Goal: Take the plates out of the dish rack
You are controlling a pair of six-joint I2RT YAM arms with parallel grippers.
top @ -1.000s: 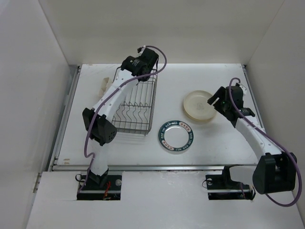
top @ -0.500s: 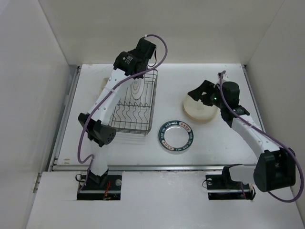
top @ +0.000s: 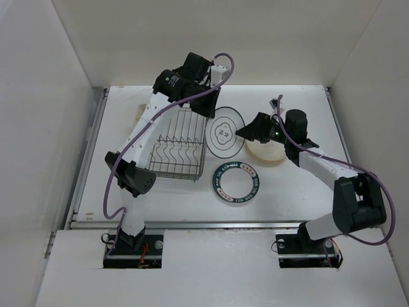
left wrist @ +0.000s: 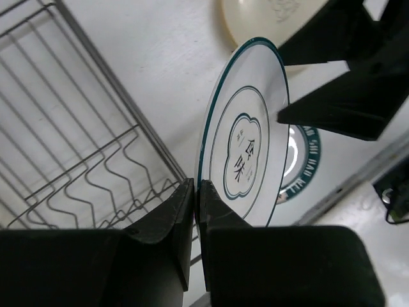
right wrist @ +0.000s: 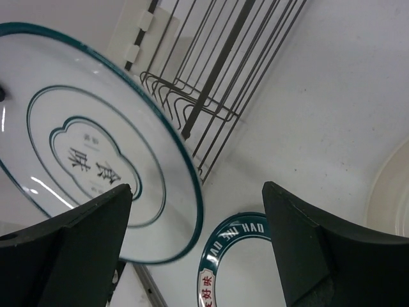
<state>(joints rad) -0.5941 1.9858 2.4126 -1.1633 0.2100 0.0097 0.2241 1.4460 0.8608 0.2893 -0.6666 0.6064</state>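
My left gripper [top: 209, 107] is shut on the rim of a white plate [top: 225, 131] with a teal rim and centre motif, holding it on edge in the air just right of the dish rack [top: 181, 146]. In the left wrist view the fingertips [left wrist: 197, 187] pinch that plate [left wrist: 246, 153]. My right gripper [top: 248, 131] is open at the plate's right edge; its jaws [right wrist: 198, 217] straddle the rim without closing on the plate [right wrist: 96, 153]. A teal-rimmed plate [top: 236, 182] lies flat on the table. A tan plate stack [top: 271, 153] lies under the right arm.
The wire rack [right wrist: 211, 77] shows no plates inside, only its zigzag prongs [left wrist: 96, 185]. A small white object [top: 137, 115] lies by the rack's far left side. White walls close in the table on three sides.
My left gripper has lifted the white plate out of the rack and carried it right. My right gripper has left the tan stack and swung left up to the plate's edge.
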